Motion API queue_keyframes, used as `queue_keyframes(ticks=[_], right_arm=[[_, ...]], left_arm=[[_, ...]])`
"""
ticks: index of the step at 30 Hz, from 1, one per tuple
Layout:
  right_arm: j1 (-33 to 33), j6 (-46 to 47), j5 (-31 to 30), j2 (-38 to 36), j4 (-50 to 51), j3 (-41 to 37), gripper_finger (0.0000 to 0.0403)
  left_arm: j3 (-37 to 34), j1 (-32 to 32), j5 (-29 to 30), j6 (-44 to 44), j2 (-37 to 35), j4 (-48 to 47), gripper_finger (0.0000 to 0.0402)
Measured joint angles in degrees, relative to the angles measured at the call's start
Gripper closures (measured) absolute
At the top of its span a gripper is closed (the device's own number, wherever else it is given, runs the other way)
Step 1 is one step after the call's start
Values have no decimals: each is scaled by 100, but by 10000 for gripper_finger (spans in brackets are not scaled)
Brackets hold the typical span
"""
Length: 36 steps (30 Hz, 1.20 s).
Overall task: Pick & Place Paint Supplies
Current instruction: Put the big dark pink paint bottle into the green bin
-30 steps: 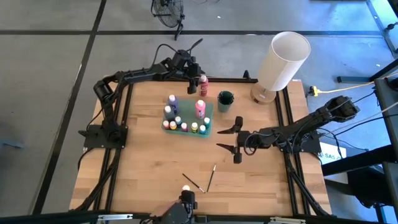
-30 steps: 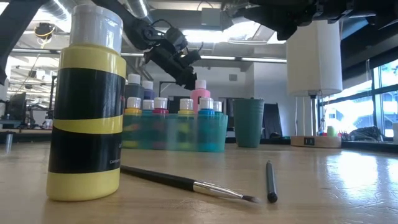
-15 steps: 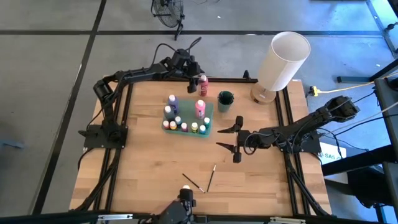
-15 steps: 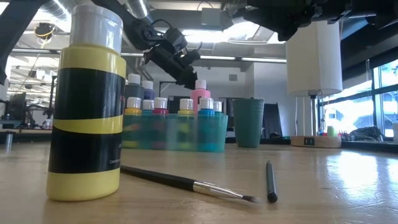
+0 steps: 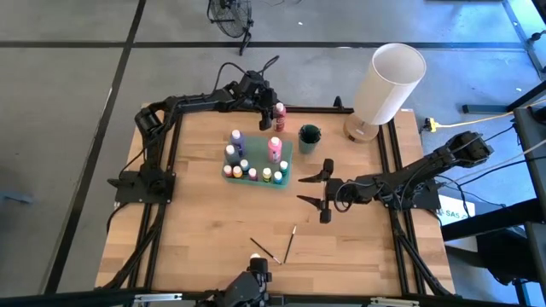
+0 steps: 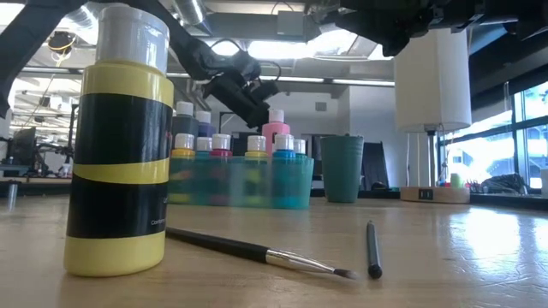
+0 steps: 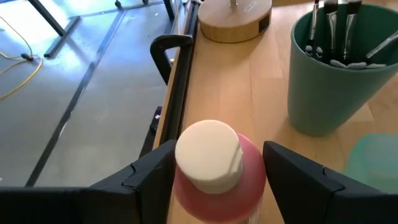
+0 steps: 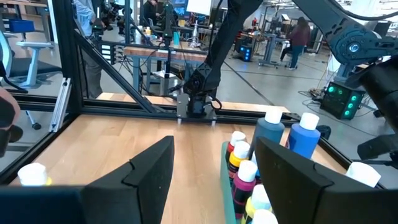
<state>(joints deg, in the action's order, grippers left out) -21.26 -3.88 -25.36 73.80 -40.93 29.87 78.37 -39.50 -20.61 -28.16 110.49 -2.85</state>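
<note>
The left gripper [image 7: 208, 171] is reaching to the table's far edge, at about 12 o'clock from the teal tray [image 5: 258, 162] – its fingers are spread on both sides of a tall pink paint bottle [image 7: 214, 171], near it but not yet pinching. The bottle is standing upright just beside the green brush cup [image 7: 339, 68]. If the fingers are closing off-centre, they are risking to push the bottle over or against the cup. The right gripper [image 5: 317, 189] is waiting with spread fingers at 3 o'clock of the tray. Two loose brushes [image 5: 277, 247] and a yellow bottle [image 6: 120, 145] are waiting at 6 o'clock.
</note>
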Motion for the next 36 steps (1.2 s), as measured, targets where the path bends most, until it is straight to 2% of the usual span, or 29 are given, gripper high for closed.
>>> queue_keyframes(ticks=[10, 16, 23, 29, 36], right_arm=[[0, -1, 5, 0, 54, 0, 174], [0, 0, 4, 0, 66, 0, 174], [0, 0, 2, 0, 66, 0, 174], [0, 0, -7, 0, 66, 0, 174], [-1, 0, -7, 0, 72, 0, 174]], left_arm=[[0, 1, -10, -12, 7, 3, 175], [8, 14, -213, -24, 4, -4, 226], [20, 19, -144, -50, -8, -62, 285], [23, 19, -81, -51, -10, -161, 285], [-13, 69, 342, 47, -282, -503, 285]])
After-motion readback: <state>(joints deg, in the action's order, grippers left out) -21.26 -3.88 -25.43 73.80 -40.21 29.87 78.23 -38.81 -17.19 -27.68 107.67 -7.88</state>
